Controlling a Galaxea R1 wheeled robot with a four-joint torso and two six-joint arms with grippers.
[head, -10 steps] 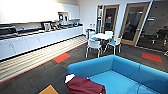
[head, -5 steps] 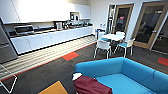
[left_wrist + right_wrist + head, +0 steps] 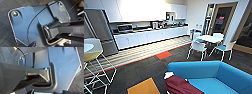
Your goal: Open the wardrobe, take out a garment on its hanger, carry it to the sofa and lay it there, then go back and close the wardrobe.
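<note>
You see the maroon garment [image 3: 180, 85] draped over the blue sofa [image 3: 224, 75] at its near arm — apparently laid there as asked — though you cannot tell either gripper's state.

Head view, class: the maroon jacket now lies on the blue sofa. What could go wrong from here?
1. The garment lies over the near arm of the sofa; it may slide onto the floor.
2. A wire-legged stool stands near on the left, and white chairs stand beyond; a turning base might clip them.
</note>
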